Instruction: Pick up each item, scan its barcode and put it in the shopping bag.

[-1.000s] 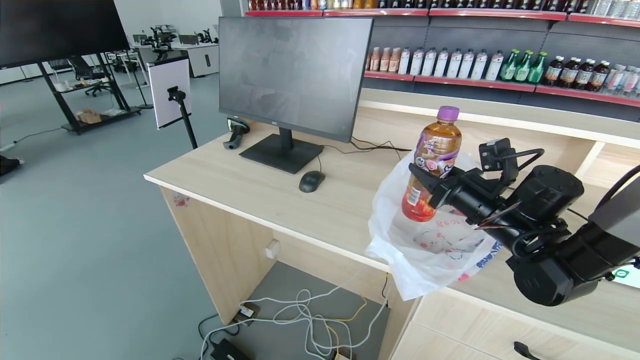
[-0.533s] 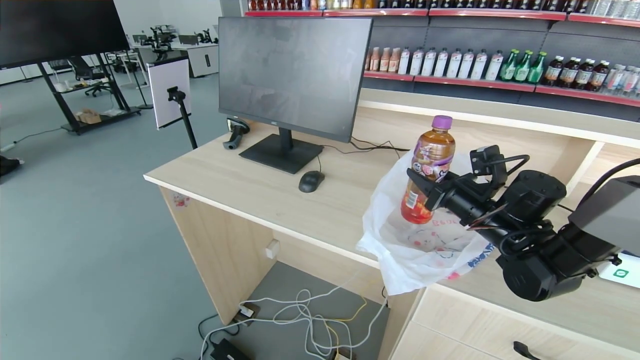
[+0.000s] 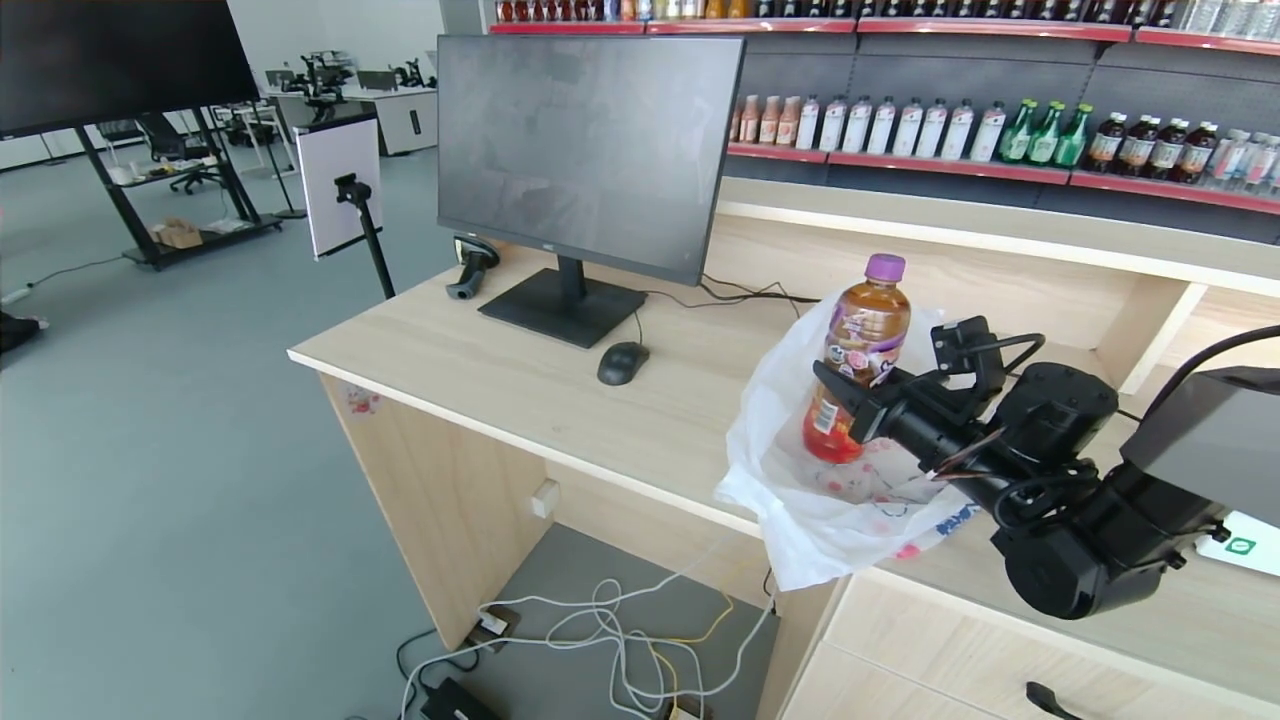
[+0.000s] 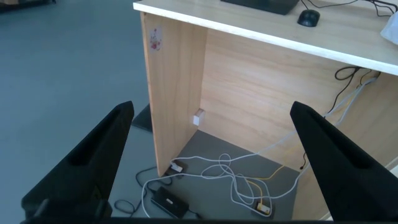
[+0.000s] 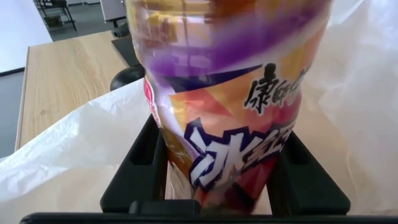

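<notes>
Fingers of right gripper clamp bottle, base in shopping bag at desk's front edge; left gripper's fingers apart above floor cables.

Open desktop between mouse and shopping bag, monitor standing behind

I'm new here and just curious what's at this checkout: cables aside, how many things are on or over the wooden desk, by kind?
monitor: 1
mouse: 1
barcode scanner: 1
shopping bag: 1
bottle: 1
white card: 1
Total: 6
</notes>
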